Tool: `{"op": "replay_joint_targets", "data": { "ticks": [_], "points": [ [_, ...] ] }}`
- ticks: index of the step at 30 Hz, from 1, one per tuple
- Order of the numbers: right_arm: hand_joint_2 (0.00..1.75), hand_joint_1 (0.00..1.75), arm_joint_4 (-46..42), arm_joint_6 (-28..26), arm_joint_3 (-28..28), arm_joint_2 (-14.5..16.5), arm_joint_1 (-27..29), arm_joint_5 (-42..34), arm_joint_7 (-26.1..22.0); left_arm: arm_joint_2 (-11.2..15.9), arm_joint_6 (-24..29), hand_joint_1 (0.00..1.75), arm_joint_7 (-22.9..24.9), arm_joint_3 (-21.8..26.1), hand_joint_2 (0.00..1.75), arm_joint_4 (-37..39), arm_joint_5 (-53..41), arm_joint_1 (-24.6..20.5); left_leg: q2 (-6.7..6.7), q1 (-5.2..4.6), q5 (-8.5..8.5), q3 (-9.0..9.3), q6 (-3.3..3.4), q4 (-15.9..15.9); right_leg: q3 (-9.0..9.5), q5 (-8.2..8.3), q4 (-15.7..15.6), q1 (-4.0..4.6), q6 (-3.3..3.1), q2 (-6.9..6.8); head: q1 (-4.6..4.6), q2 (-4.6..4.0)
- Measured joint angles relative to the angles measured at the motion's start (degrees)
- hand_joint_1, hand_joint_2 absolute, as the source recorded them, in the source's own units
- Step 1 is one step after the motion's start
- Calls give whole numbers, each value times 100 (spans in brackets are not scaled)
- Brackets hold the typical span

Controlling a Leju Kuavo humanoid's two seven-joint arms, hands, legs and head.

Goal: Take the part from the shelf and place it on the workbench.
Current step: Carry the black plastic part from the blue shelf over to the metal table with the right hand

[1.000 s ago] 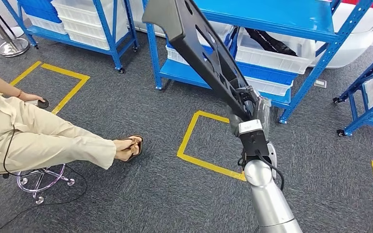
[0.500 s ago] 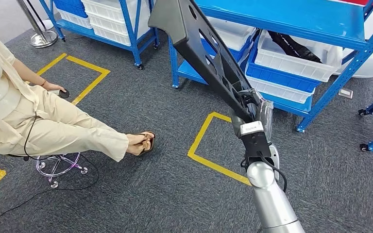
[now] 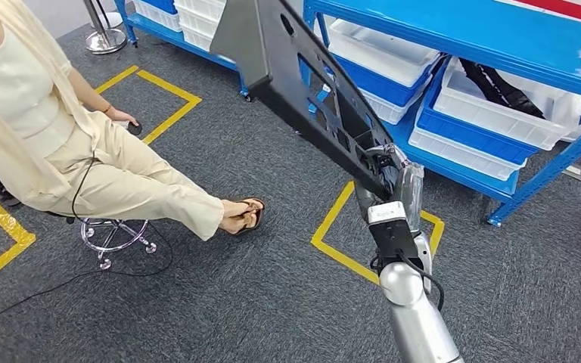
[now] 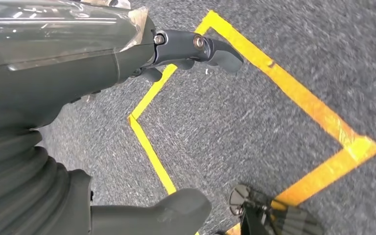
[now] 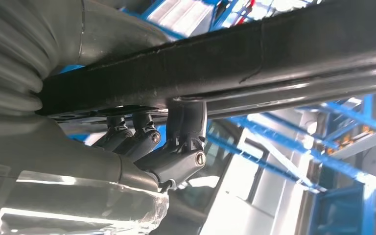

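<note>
Right hand (image 3: 390,175): fingers (image 5: 183,128) are wrapped around the black part (image 3: 302,76), which is held raised in front of the blue shelf (image 3: 454,30).
Left hand (image 4: 103,58): nothing is held; fingers are spread.
White bins (image 3: 492,113): a dark part (image 3: 503,87) is contained in one, on the blue shelf.

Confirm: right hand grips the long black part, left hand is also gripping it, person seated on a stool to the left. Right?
Not quite. The left hand holds nothing: the left wrist view shows its fingers apart over grey carpet and yellow floor tape. The right hand does grip the long black part, as the head view shows, and the person sits on the stool to the left.
</note>
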Motion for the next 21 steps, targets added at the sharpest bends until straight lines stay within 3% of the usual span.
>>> {"op": "replay_joint_targets", "data": {
  "ticks": [3,4,5,6,8,9,11,13,15,17,19,20,21],
  "points": [
    [175,173,-127,28,14,22,1,81,62,-10,-3,0,-60,0,175,-2,-7,-31,-157,-2,29,3,64,-23,-502,-464,1063,-18,-64,297,22,0],
    [175,173,-157,45,28,29,-4,101,82,-15,-3,0,-80,0,175,-3,-8,-42,-225,-6,31,-2,67,-21,-651,-549,1349,-14,-61,330,26,0],
    [175,173,-189,69,50,44,-18,115,96,-23,-3,0,-101,0,175,-3,-9,-48,-291,-11,32,-3,67,-19,-692,-532,1409,-9,-36,346,26,0],
    [175,173,-225,92,79,63,-49,125,106,-33,-2,0,-121,0,175,-3,-9,-56,-356,-16,34,-1,67,-16,-617,-423,1236,-6,2,363,26,0],
    [175,173,-300,116,159,107,-172,136,112,-54,2,0,-148,0,175,-2,-7,-84,-476,-26,39,1,56,-5,-247,-86,445,-12,64,492,26,0],
    [175,173,-329,117,209,130,-256,140,115,-63,9,0,-154,0,175,-2,-6,-112,-529,-36,41,-6,40,4,-80,48,96,-12,61,557,26,0],
    [175,173,-365,116,323,169,-421,151,130,-86,36,0,-152,0,175,-1,-6,-173,-605,-45,56,-39,-9,15,51,153,-199,-2,7,623,19,0],
    [175,173,-384,113,445,222,-558,156,161,-103,62,0,-133,0,175,-1,-10,-222,-635,-27,66,-69,-68,18,63,191,-219,-9,-64,546,16,0],
    [175,173,-406,111,545,280,-662,157,195,-117,75,0,-112,0,175,-2,-22,-269,-461,-18,-55,-159,-131,194,86,218,-252,-44,-145,463,1,0],
    [175,173,-428,106,621,330,-760,172,253,-136,95,0,-80,-1,175,-1,-50,-337,-217,-1,-372,-449,-198,787,98,217,-264,-46,-206,367,-20,0],
    [175,173,-439,88,721,387,-895,263,401,-164,134,0,0,-4,175,-1,-103,-426,-130,39,-639,-810,-255,1491,97,208,-261,-29,-227,259,-27,0],
    [175,173,-441,78,782,422,-975,337,502,-180,157,0,56,-9,175,-1,-137,-476,-110,57,-641,-889,-274,1632,99,203,-260,-25,-230,204,-27,0],
    [175,173,-442,68,847,459,-1055,411,600,-196,179,0,112,-15,175,-1,-169,-528,-86,72,-545,-858,-284,1556,103,199,-258,-23,-233,154,-29,0]
  ]
}}
